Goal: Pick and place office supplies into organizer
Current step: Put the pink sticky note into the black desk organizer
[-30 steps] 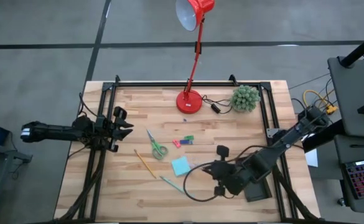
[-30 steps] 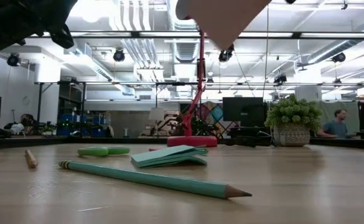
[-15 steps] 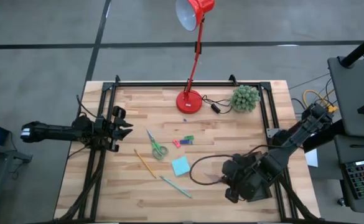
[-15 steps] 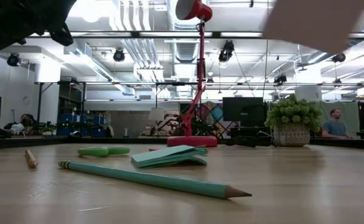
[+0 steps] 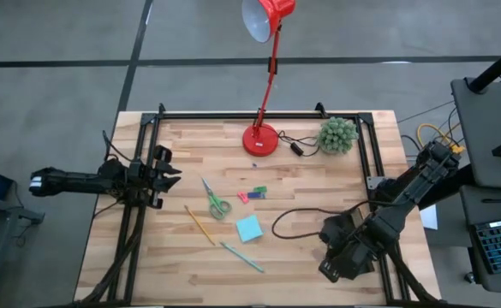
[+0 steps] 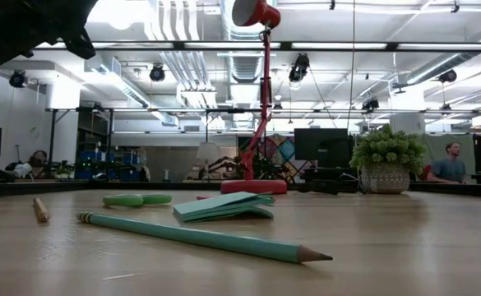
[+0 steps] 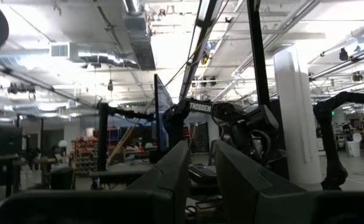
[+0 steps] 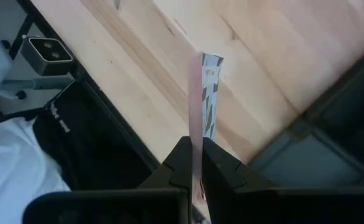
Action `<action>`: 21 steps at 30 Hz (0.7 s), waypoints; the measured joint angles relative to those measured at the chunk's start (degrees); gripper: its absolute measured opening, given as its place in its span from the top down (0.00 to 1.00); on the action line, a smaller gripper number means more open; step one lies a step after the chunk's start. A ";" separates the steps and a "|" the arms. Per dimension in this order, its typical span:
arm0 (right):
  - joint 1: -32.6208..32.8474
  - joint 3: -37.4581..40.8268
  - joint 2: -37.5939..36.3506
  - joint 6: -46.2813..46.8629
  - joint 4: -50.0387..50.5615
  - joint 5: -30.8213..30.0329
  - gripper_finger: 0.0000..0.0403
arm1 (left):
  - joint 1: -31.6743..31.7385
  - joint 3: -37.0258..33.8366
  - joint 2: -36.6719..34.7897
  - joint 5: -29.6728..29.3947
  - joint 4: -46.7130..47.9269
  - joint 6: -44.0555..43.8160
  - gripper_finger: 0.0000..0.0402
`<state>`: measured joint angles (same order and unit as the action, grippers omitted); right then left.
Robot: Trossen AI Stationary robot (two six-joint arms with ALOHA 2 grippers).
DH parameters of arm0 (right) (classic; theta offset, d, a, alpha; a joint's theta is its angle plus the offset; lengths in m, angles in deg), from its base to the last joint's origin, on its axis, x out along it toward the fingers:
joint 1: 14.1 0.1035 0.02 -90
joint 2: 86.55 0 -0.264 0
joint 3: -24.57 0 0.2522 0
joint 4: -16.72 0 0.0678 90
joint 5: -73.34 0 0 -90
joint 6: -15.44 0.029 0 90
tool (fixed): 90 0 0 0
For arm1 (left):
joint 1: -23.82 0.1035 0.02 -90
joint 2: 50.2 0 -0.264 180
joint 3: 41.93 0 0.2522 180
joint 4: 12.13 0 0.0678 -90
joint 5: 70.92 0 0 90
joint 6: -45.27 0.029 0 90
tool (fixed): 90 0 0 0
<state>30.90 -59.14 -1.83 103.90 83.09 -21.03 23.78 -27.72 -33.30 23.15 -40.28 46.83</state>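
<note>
My right gripper (image 5: 329, 267) is at the table's near right, over the dark organizer (image 8: 312, 155), which the arm mostly hides in the high view. It is shut on a thin flat pinkish piece (image 8: 196, 106), seen edge-on. My left gripper (image 5: 166, 167) waits, open and empty, at the table's left edge. The green-handled scissors (image 5: 216, 203), yellow pencil (image 5: 200, 224), light-teal sticky pad (image 5: 248, 228), teal pencil (image 5: 241, 257) and small red and green pieces (image 5: 252, 194) lie flat on the table's middle. My right gripper pinches the flat pinkish piece between its two fingers (image 8: 180, 158), one on each face, at the piece's end nearest the wrist (image 8: 197, 140). The fingers slant down from above. The piece sticks out past the fingertips, lifted clear of the table; its far end bears a printed mark (image 8: 210, 68).
A red desk lamp (image 5: 261, 137) and a green ball plant (image 5: 337, 134) stand at the far side. Black frame rails (image 5: 139, 214) run along the table's left, right and far edges. A black cable (image 5: 297, 214) loops on the table beside the right arm.
My right gripper has carried the pinkish piece toward the table's right and near edges, to a place over the organizer. In the low view the piece crossed the top of the picture to the right and left it. The cable loop has trailed after the arm.
</note>
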 joint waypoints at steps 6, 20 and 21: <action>0.00 0.00 -0.39 6.45 2.78 4.19 0.97 | 0.00 0.00 -0.76 0.00 -0.42 2.28 0.84; 0.01 -0.04 0.32 19.56 16.13 13.78 0.97 | 0.01 0.00 -1.99 0.00 -3.15 2.32 0.84; 0.13 -0.04 0.70 19.57 16.76 13.80 0.97 | 0.00 0.00 -2.10 0.02 -3.16 2.32 0.84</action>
<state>31.03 -59.19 -1.13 123.47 99.85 -7.23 23.78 -27.72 -35.40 23.17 -43.44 49.15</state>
